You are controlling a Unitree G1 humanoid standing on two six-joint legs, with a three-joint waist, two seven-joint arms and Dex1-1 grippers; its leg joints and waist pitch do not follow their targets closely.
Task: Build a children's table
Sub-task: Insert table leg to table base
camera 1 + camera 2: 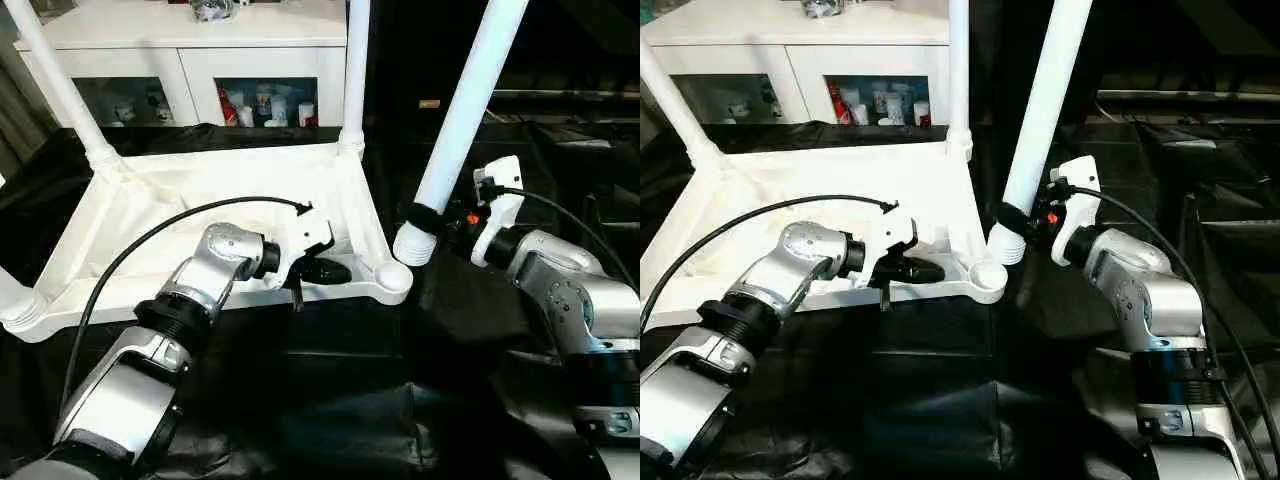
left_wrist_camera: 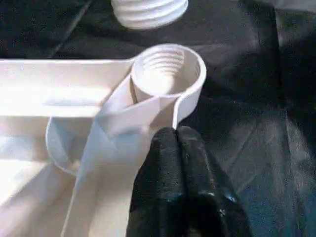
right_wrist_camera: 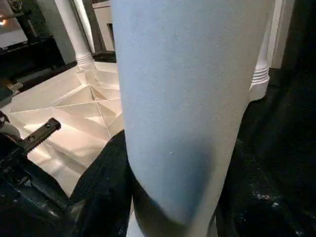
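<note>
White plastic is what both arms are busy with. The right gripper is clamped around the fourth leg close to its threaded lower end, and that ribbed end hangs just beside the empty corner socket of the upside-down tabletop, off to the outer side of it and a little above, not yet over the hole. From the gripper the socket lies down and toward the robot's left, near but apart from the leg's tip.

Its long axis is the thing to watch: the leg leans, its top tipped away toward the robot's right, while the two far legs already seated at the back corners stand close to upright. I'd judge the coming move needs the tip carried sideways over the socket and the leg stood up straight so the threads can bite.

The left gripper has its black fingers pressed together with no gap between them, tips on the tabletop's rim wall just beside that same open socket, on the inner side of it. It looks to me like a bracing hold on the rim, though I can't tell whether any plastic is truly pinched. The right arm alone carries the leg, and it is the nearer one for the insertion; the left is placed to steady the top against the twist.
</note>
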